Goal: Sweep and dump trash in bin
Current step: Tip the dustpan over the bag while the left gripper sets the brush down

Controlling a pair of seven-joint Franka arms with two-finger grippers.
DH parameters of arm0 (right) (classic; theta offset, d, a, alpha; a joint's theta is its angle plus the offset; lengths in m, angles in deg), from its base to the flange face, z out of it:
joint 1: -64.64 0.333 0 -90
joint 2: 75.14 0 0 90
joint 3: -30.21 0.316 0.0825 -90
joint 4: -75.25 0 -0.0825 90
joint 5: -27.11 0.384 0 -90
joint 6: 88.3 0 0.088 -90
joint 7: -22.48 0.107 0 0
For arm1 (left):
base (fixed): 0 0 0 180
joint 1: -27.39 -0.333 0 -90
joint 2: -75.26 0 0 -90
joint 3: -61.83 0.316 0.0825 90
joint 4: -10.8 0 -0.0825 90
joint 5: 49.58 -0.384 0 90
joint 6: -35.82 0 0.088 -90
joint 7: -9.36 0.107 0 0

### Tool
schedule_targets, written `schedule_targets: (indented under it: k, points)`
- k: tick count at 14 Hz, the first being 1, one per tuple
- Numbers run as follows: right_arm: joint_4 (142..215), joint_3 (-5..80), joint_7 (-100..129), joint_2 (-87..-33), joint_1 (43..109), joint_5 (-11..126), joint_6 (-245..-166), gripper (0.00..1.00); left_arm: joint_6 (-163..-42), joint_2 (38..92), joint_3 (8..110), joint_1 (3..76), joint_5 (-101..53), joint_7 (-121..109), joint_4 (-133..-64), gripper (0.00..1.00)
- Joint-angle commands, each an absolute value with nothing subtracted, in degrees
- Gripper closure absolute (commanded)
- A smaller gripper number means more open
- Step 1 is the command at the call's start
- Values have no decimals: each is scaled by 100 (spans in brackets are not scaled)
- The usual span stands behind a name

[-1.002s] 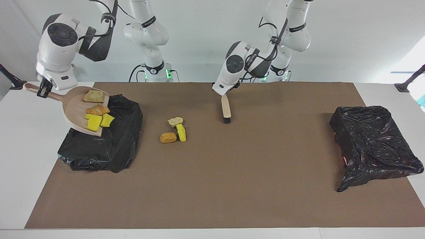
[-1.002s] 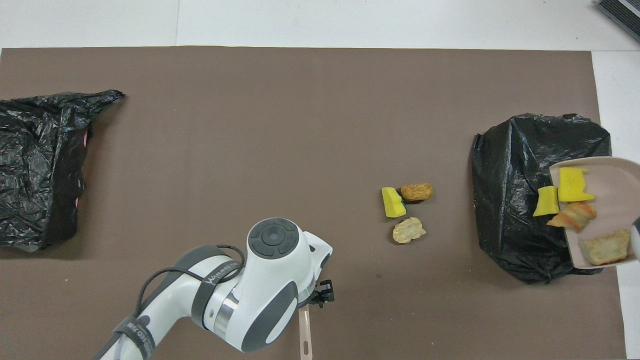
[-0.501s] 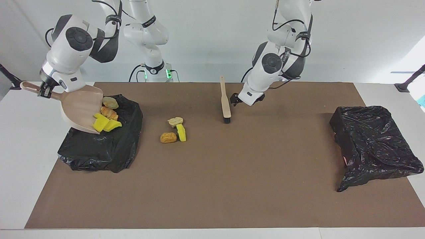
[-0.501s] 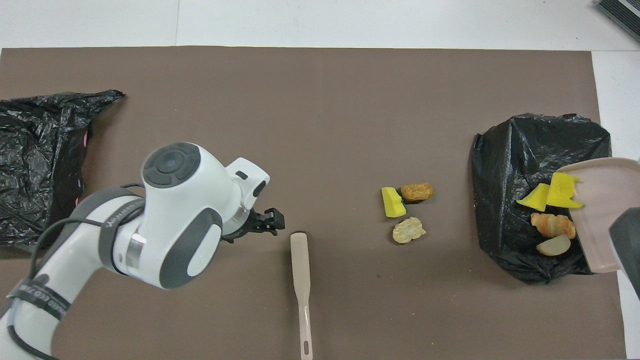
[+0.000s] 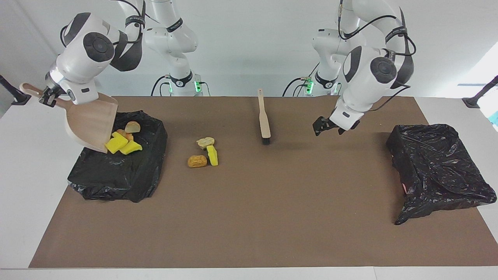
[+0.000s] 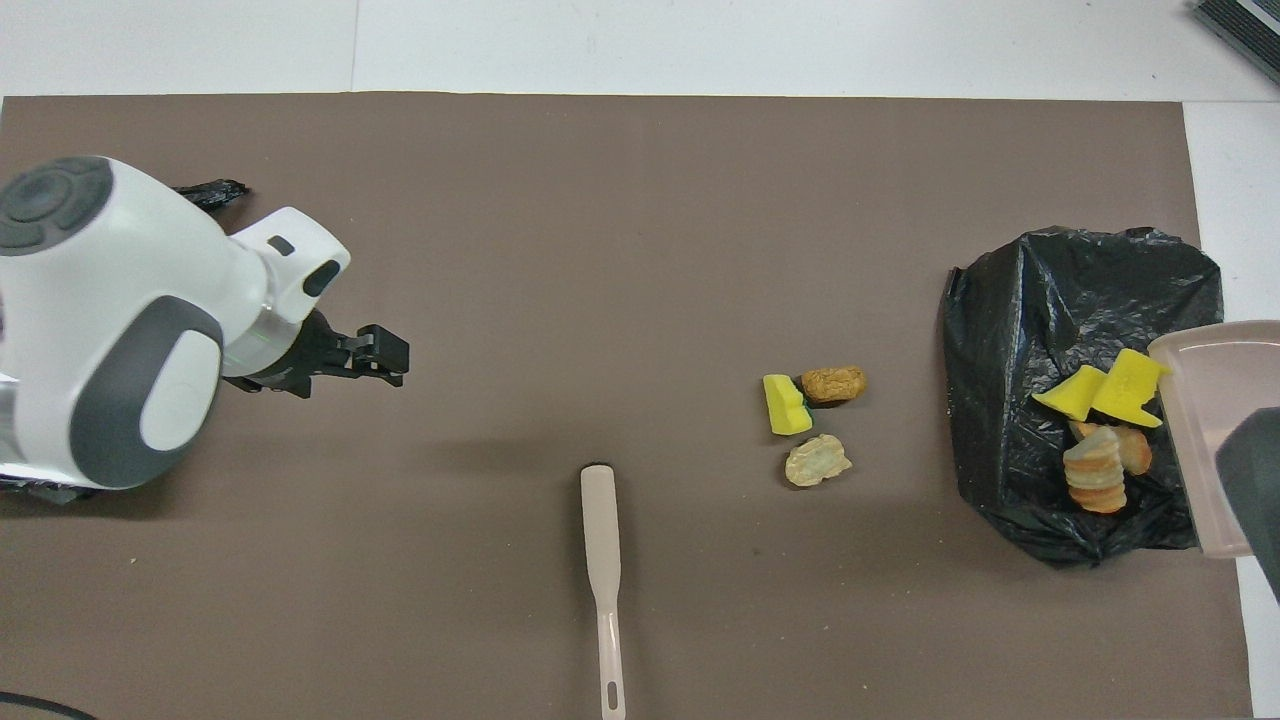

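Trash, two lots. Four scraps at the lip of the dustpan, sliding onto the black bin bag at the right arm's end of the surface. Two yellow wedges lowest, two bread-like lumps just above them.

Three scraps loose on the brown mat, well apart from the bag, between it and the brush: pale lump, brown lump, green-backed yellow wedge, all touching or nearly so.

Brush flat on the mat, long axis running toward and away from the robots, bristle end farther from them, handle end nearer.

Right pincer clamped on the dustpan handle, pan tipped steeply, mouth down over the bag.

Left pincer fingers apart, empty, up over the mat between the brush and the second black bag. The brush lies from it toward the right arm's end; the loose scraps lie past the brush the same way. Left arm is the nearer one to the brush.

Versus a second ago: left pincer was on the brush handle; now let go and drawn off. Pan was near level with its load on it; now steep and load mostly off.
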State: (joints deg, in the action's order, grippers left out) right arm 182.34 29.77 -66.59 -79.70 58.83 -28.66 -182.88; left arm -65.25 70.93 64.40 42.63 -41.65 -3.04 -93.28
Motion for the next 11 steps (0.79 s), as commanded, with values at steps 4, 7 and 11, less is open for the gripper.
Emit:
schedule_targets:
  k: [4, 7, 11]
  points:
    - [17764, 3117, -6708, -8357, 5945, -1995, -17015, 100, -5543, 7086, 6385, 3138, -4281, 959, -8309, 0]
    - [17755, 3564, -6069, -8542, 5998, -1282, -16565, 100, -5295, 7042, 6385, 2907, -4308, 980, -7843, 0]
    - [17895, 3908, -3805, -8744, 6015, 948, -16536, 100, -5365, 7077, 6332, 2977, -4861, 1041, -7403, 0]
